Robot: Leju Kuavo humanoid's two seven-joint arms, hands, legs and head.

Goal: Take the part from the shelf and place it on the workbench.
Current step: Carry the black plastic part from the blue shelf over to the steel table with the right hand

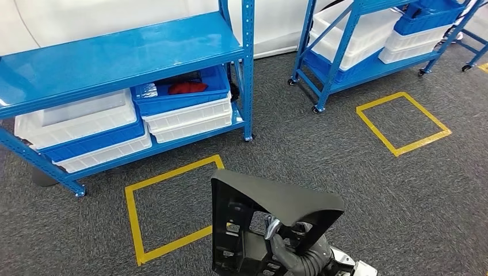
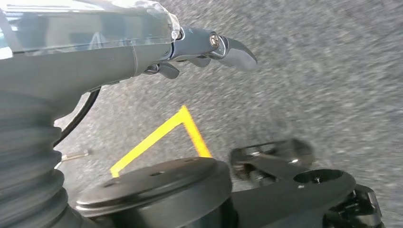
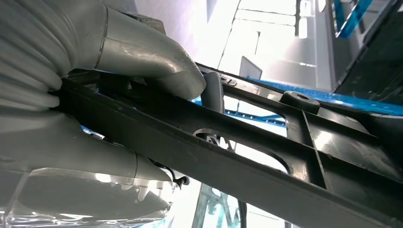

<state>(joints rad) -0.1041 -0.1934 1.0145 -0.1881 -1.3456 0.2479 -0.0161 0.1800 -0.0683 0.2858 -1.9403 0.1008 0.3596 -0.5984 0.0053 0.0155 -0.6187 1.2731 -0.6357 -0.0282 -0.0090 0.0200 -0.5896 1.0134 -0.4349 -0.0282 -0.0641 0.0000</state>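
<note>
The right hand's fingers are hooked through the ribbed frame of the black plastic part, thumb pressed on its near face, holding it upright low in the near middle. The left hand hangs over the carpet with fingers loosely curled, holding nothing. The blue shelf stands far left; no workbench shows, so the robot must likely turn.
</note>
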